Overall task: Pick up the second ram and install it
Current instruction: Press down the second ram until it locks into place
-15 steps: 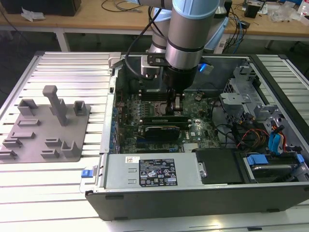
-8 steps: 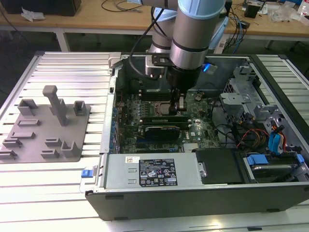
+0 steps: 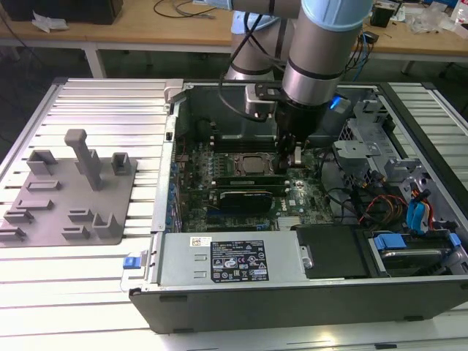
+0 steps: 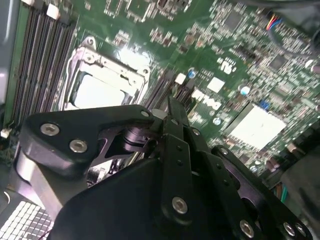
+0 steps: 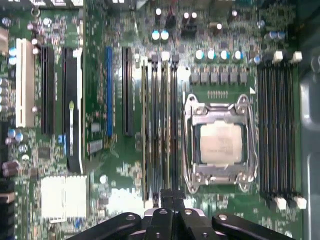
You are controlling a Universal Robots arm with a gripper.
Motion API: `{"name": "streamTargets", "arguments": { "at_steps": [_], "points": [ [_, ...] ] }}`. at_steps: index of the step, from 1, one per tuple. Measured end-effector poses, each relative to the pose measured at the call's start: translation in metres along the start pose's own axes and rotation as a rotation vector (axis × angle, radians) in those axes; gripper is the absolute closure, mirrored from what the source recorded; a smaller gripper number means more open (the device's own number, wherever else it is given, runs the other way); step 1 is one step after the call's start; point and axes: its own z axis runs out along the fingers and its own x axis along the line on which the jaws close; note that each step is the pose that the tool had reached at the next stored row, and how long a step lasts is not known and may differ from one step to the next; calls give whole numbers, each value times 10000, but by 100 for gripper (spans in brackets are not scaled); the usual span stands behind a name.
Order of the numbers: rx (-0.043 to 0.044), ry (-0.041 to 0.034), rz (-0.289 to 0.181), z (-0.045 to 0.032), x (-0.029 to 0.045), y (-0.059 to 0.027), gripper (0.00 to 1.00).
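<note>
Here, fingers [image 5: 170, 200] closed together, tips at memory slots [image 5: 160, 125].

Green motherboard [image 5: 120, 165], black claw [image 5: 172, 197], grey holder tray [image 3: 69, 197]

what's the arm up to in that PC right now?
The arm's gripper is down inside the open computer case, over the motherboard by the memory slots beside the processor socket. In the first wrist view a memory stick sits edge-on in those slots. The grey holder tray outside the case holds no sticks.

Hand [image 3: 295, 162] low over motherboard [image 3: 241, 164]
</note>
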Motion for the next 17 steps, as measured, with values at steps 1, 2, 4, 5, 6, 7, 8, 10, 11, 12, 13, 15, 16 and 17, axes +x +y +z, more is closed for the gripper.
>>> {"name": "streamTargets", "arguments": {
  "at_steps": [1, 2, 4, 5, 6, 7, 8, 10, 11, 12, 13, 15, 16, 17],
  "points": [
    [1, 0, 0, 0, 0, 0, 92],
    [0, 0, 1, 0, 1, 0, 92],
    [0, -5, 2, 58, 2, -2, 92],
    [1, -10, 1, 86, 3, -3, 92],
    [0, -8, 1, 95, 3, -4, 92],
    [0, -10, 0, 102, -1, -5, 92],
    [1, -10, 1, 107, -11, -4, 92],
    [0, -10, 0, 117, -14, -5, 92],
    [1, -13, 1, 129, -14, -5, 92],
    [0, -12, 1, 138, -13, -5, 92],
    [0, -12, 0, 138, -13, -5, 92],
    [1, -12, 1, 146, -13, -6, 92],
    [0, -10, 1, 152, -12, -6, 92],
    [-1, -11, 1, 153, -12, -6, 92]
  ]
}}
